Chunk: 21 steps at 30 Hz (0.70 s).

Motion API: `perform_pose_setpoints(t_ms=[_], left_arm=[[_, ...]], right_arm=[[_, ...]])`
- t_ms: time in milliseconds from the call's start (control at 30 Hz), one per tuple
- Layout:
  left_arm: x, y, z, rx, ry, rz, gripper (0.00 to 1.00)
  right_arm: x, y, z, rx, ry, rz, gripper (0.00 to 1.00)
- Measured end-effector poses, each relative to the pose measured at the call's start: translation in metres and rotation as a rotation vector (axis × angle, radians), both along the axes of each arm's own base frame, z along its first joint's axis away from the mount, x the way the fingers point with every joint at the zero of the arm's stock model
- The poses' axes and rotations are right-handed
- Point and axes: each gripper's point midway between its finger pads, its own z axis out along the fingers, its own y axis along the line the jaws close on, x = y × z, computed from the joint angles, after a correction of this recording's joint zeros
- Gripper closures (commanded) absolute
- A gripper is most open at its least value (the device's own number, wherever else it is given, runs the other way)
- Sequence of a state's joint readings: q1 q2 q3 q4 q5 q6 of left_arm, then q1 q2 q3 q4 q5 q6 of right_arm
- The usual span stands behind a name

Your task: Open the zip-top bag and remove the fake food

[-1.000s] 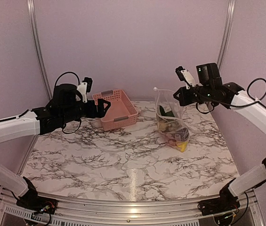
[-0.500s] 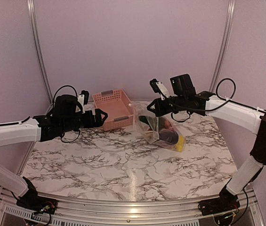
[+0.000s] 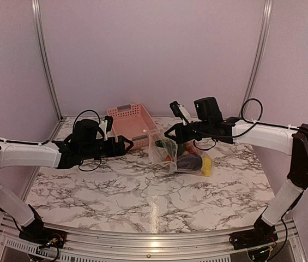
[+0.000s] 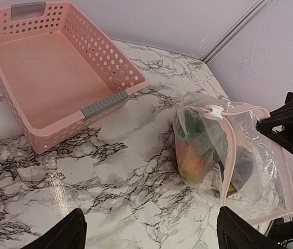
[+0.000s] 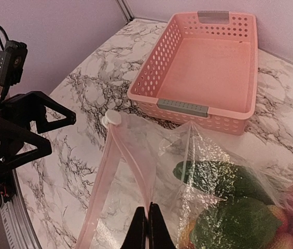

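Looking across from the left: pale lilac walls point(image 3: 143, 49) box the cell in, with a silver metal post point(image 3: 41, 54) in the back corner, left of the pink slotted plastic basket point(image 3: 134, 124). Everything sits on a glossy white tabletop with black marble veining point(image 3: 143, 191), and there's a patch of light glare well in front of the basket. The left gripper point(image 3: 127, 144) hangs just in front of the basket's near edge, fingers spread wide with nothing between them. Just right of the basket's near corner is the big clear crinkly zip-top bag point(image 3: 164, 153), its bottom resting on the marble and its pink zip strip lifted. The fake food point(image 3: 191, 162) is all inside it: dark purple eggplant, green fruit, a yellow lump, something reddish. The right gripper point(image 3: 168, 132), also right of the basket, is pinched tight on the bag's zip strip.
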<state>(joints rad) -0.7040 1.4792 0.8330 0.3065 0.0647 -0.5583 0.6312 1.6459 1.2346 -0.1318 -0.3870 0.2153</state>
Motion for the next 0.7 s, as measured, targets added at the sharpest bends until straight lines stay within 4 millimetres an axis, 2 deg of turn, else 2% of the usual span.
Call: perform_pose_setpoints(t_ms=[167, 333, 467, 533, 700], left_arm=[[-0.012, -0.029, -0.019, -0.023, 0.043, -0.081, 0.22], [-0.022, -0.062, -0.018, -0.072, 0.048, -0.159, 0.25], [-0.025, -0.078, -0.021, -0.109, 0.061, -0.187, 0.30], [-0.023, -0.084, -0.024, -0.118, 0.070, -0.191, 0.42], [-0.013, -0.093, -0.036, -0.111, 0.102, -0.163, 0.87]], right_arm=[[-0.003, 0.003, -0.001, 0.022, 0.006, 0.017, 1.00], [-0.004, 0.008, 0.003, 0.053, 0.005, 0.035, 1.00], [-0.006, 0.013, -0.003, 0.060, 0.015, 0.048, 1.00], [-0.008, 0.018, -0.007, 0.062, 0.026, 0.057, 1.00], [-0.016, 0.025, -0.015, 0.061, 0.050, 0.081, 1.00]])
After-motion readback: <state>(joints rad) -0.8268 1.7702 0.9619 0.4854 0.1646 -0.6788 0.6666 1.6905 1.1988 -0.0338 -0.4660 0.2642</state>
